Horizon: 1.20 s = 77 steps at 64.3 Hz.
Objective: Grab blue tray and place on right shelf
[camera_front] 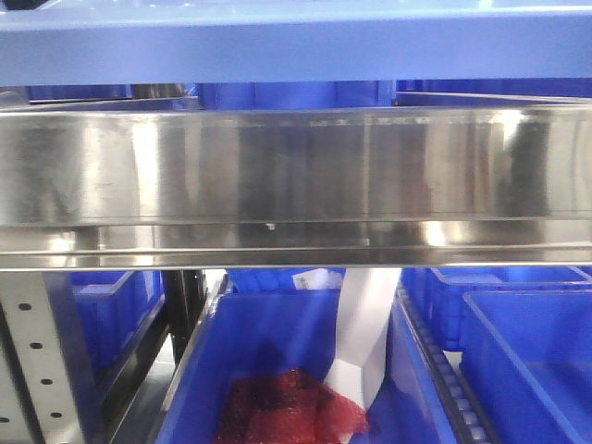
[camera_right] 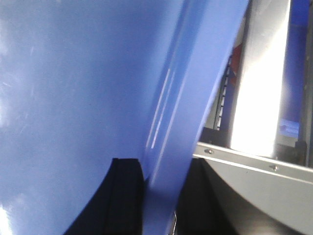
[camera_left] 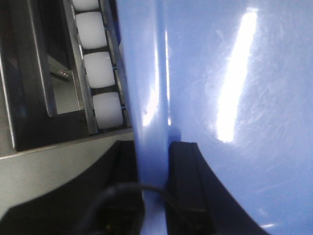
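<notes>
Closest to you, the left gripper (camera_left: 152, 169) has its black fingers (camera_left: 182, 169) closed narrow on the tray (camera_left: 234, 73), one on each side of the rim. The right gripper (camera_right: 159, 188) does the same on the other side: its fingers (camera_right: 126, 191) pinch the rim, with the glossy pale-blue wall (camera_right: 73, 73) filling most of that view. So you have the tray held in both grippers.

In the front view it shows as a pale-blue band (camera_front: 296, 42) across the top, above the shelf's wide steel rail (camera_front: 296, 166). You cannot tell whether it touches the shelf.

Just beside the tray on the left wrist view, you see a row of white rollers (camera_left: 95, 68) in a metal track. On the right wrist view, a bright steel upright (camera_right: 259, 98) stands just past the rim.

Below and beyond the rail there is a perforated upright (camera_front: 37, 361) at left. Then come deep blue bins (camera_front: 536, 361). The middle bin (camera_front: 268, 338) holds red mesh (camera_front: 287, 407) and a white strip (camera_front: 365, 333).
</notes>
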Motion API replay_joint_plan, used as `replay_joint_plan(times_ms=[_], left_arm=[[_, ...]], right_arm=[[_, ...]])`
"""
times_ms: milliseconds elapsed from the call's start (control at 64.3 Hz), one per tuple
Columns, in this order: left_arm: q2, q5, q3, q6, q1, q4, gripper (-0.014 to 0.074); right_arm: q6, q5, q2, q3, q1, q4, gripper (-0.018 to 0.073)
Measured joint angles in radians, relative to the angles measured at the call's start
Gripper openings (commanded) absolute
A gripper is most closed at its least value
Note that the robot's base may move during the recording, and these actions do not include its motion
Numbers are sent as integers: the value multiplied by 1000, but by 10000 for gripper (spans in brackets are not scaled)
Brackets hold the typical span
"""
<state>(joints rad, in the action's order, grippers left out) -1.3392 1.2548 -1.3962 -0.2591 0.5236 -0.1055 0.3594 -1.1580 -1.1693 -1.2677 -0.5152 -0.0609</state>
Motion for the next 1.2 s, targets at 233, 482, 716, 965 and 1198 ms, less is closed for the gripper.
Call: replay_joint_plan(times_ms=[233,482,716,965,1198], left_arm=[[0,0,0,0,0,0,-46],[0,0,0,0,0,0,-46],[0,0,0,0,0,0,-46],[0,0,0,0,0,0,-46],[0,0,0,0,0,0,-46]], right_arm=[[0,0,0,0,0,0,56],[0,0,0,0,0,0,56],[0,0,0,0,0,0,56],[0,0,0,0,0,0,56],[-2,0,0,0,0,0,56]])
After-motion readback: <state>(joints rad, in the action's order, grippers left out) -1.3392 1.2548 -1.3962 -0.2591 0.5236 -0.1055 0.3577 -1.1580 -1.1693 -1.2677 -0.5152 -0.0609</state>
